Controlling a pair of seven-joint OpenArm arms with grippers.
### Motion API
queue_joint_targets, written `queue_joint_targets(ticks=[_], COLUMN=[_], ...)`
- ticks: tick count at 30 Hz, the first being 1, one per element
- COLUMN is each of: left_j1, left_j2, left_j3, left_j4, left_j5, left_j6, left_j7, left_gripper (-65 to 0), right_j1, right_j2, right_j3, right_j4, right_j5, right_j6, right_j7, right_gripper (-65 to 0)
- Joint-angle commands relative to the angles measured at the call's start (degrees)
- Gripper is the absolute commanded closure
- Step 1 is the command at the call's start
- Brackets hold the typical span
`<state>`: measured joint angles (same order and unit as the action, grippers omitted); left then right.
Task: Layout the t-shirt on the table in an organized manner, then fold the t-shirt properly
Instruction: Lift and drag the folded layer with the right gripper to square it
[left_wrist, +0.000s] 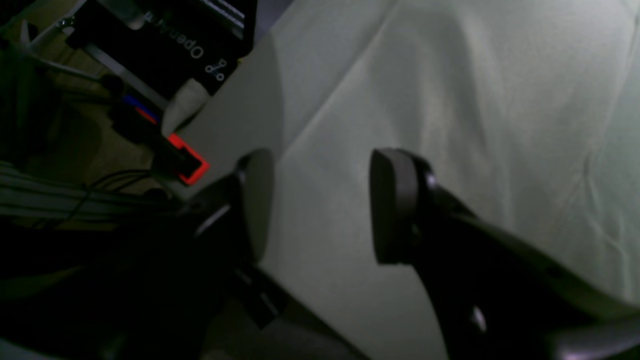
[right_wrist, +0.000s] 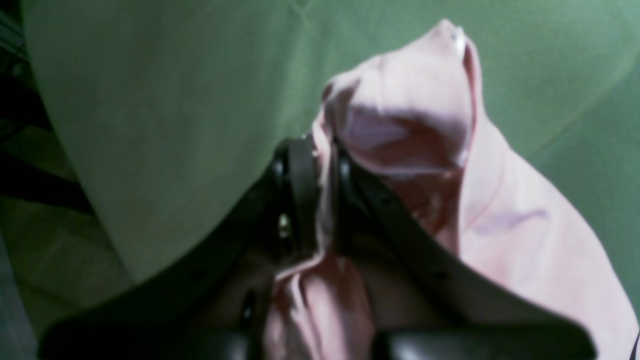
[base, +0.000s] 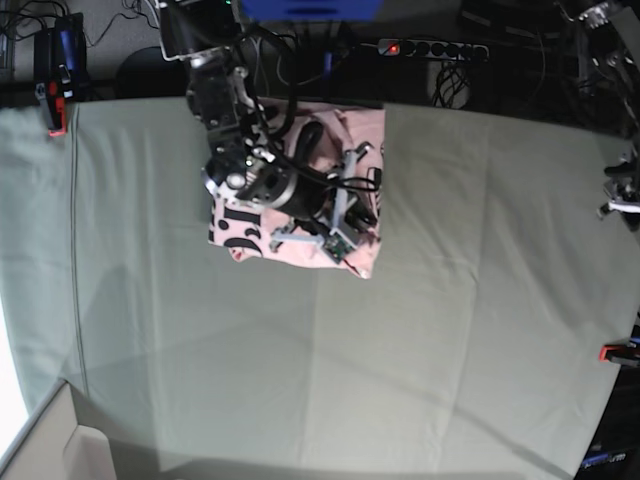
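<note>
The right hand (right_wrist: 320, 195) was pressed together on a fold of the t-shirt (right_wrist: 415, 105), and the right wrist view showed it plainly: pale pink cloth ran up between the two dark fingers (right_wrist: 302, 190) and bulged out above and to the right of them in a loose, puffed bunch. More pink fabric trailed down below the pinch and away to the lower right. Behind it all lay the grey-green cloth of the surface (right_wrist: 150, 100).

From the base view, the t-shirt (base: 365, 135) sat at the far side of the surface (base: 400, 330), a little left of centre, bunched into a rough block with black lettering showing along its near left edge. The right arm (base: 225, 110) reached over it from the far edge and covered much of the shirt, the hand itself being lost among the arm's parts there. A red clamp (base: 55, 125) sat at the far left edge, and another (base: 615, 352) at the right edge.

The left hand (left_wrist: 320, 205) was spread, with nothing between its fingers (left_wrist: 392, 205); only creased pale cloth showed in the gap. It hung over an edge of the surface (left_wrist: 450, 100), well apart from the shirt, with a red clamp (left_wrist: 190, 160) just beyond its left finger.
</note>
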<state>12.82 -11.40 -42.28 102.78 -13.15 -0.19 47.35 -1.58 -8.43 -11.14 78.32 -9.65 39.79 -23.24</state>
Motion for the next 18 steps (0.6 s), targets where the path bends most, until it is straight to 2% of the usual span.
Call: queue_joint_targets(ticks=[1,6,8,9,11,14,18], left_j1=[-0.3,-0.5,-0.6,-0.6,-0.7,-0.7,-0.7], left_j2=[-0.7,-0.7,-0.7,-0.7,-0.8,-0.9,-1.0], left_j3=[-0.1,-0.1,-0.1,-0.1,-0.1,-0.1,-0.1], left_j4=[1.0,1.0,1.0,1.0,1.0,1.0,0.9], left_j5=[0.1,0.1,0.1,0.1,0.1,0.1,0.1], left_j6=[0.1,0.1,0.1,0.1,0.1,0.1,0.1], left_j7=[-1.3,-1.3,-1.3,-1.3,-1.3,-1.3,-1.3], left_gripper=[-30.3,-30.3,-30.3,-30.3,-30.3,-30.3,-30.3], right_j1=[0.9,-0.2,-2.4,-3.5,-4.9,-6.0,-6.1], right_j2=[-0.6,-0.6,-0.6,-0.6,-0.6,-0.6,-0.6], right_j3=[-0.3,-0.4,-0.3,-0.1,0.1,2.4,9.9], right_j4=[0.9,4.6,9.6,12.7,18.2,23.1,23.0], right_j5=[1.3,1.3,1.4,1.4,1.4,1.4,1.4], right_j6=[0.2,0.2,0.2,0.2,0.2,0.2,0.2], right_j7=[0.3,-2.2,-1.6,-1.6,-1.6,-2.0,-2.1], right_gripper=[-2.5,-23.8,-29.4,-30.2,-28.8,-23.2,-7.7])
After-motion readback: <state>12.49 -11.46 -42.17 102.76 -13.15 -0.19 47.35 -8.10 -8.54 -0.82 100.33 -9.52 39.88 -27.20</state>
